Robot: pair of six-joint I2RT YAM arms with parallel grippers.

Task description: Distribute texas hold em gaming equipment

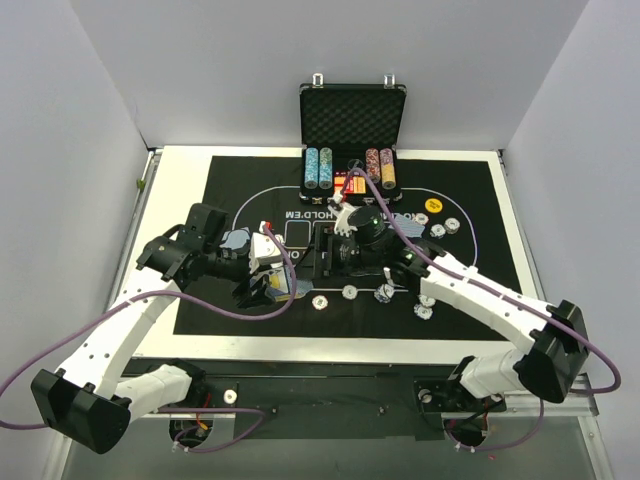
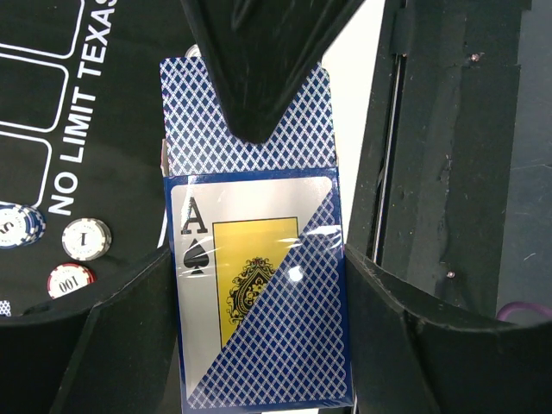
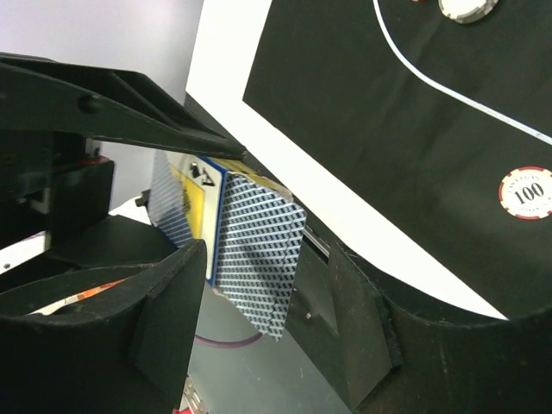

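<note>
My left gripper is shut on a cellophane-wrapped deck of blue-backed cards with an ace of spades on its face, held over the mat. The box's open lid flap sticks out of the deck's end. My right gripper is open, with one finger on each side of that flap; one of its fingers lies across the flap in the left wrist view. Loose striped chips lie on the mat; a 100 chip also shows in the right wrist view.
The black mat covers the white table. The open black case stands at the back with chip stacks. A yellow button disc and more chips lie at the right. The two arms meet just left of the table's centre.
</note>
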